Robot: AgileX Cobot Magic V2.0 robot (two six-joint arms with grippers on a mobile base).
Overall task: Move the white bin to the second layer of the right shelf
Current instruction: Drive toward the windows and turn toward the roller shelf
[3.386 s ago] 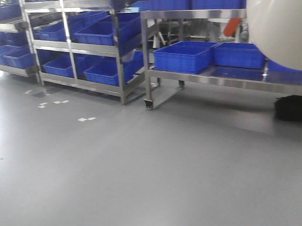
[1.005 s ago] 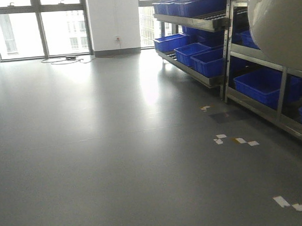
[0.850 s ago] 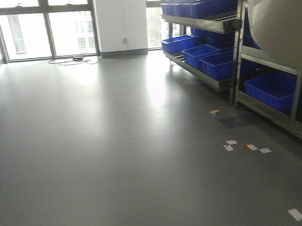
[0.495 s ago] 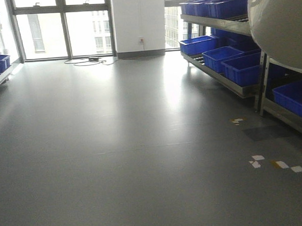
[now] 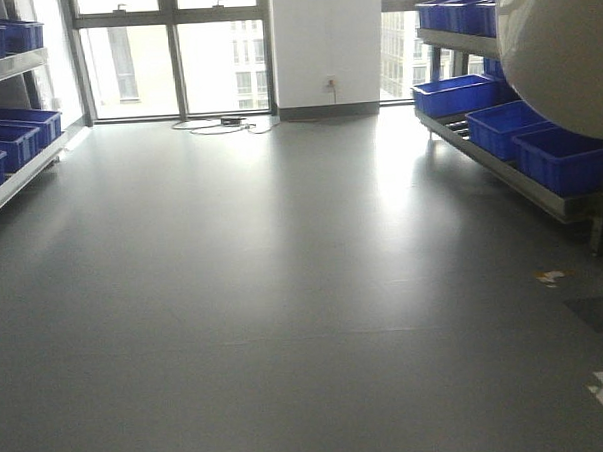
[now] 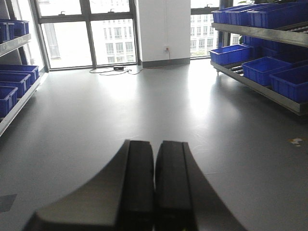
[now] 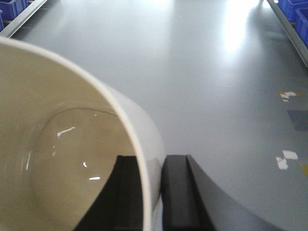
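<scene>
Right claw (image 7: 151, 192) clamped on one wall of the white bin (image 7: 72, 144), which is held above the floor (image 5: 284, 287). Shelf (image 5: 499, 172) with blue crates (image 5: 559, 155) well apart at right. Left claw (image 6: 155, 183) closed, empty. Risk: a one-wall pinch on smooth plastic, so base sway could pivot the bin or let it slip.

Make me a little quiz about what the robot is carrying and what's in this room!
1. True or false: the black left pincer is holding something.
2. Which one grips the wall of the smooth cream-white plastic bin? A) the left pincer B) the black right pincer C) neither
3. Fill in: the rectangular plastic crates on the steel rack are ____.

Key:
1. False. Its fingers are shut together on nothing.
2. B. One finger is inside the wall and one is outside.
3. Blue.
</scene>
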